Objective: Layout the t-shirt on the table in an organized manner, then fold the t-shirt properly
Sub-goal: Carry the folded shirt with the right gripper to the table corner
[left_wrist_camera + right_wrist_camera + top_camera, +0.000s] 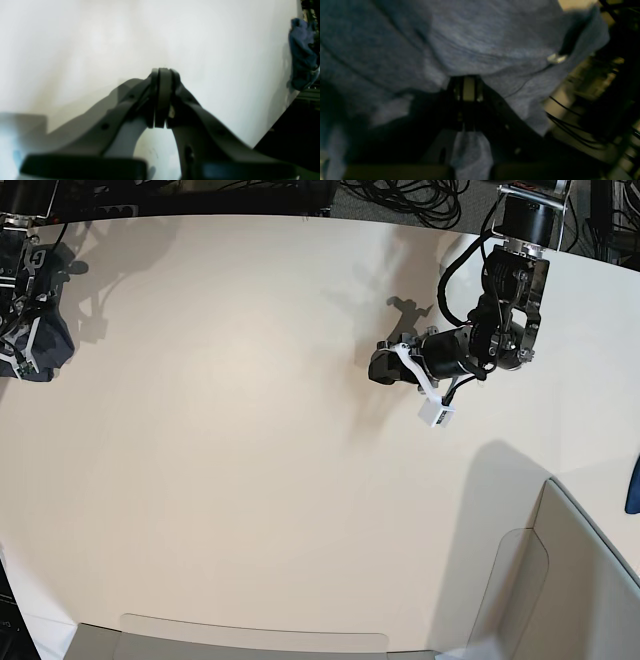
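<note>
Here the dark navy heathered cloth t-shirt (40, 340) sits bunched at the far left edge of the wide off-white matte table (250, 460).
Your right gripper (467, 82) is clamped on its fabric; your left gripper (163, 75) hangs clenched and empty. You're at the layout step: next, probably drag the shirt to mid-table.

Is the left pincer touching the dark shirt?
Apart. In the base view the left pincer hangs shut over bare table, while the t-shirt is bunched at the far edge.
</note>
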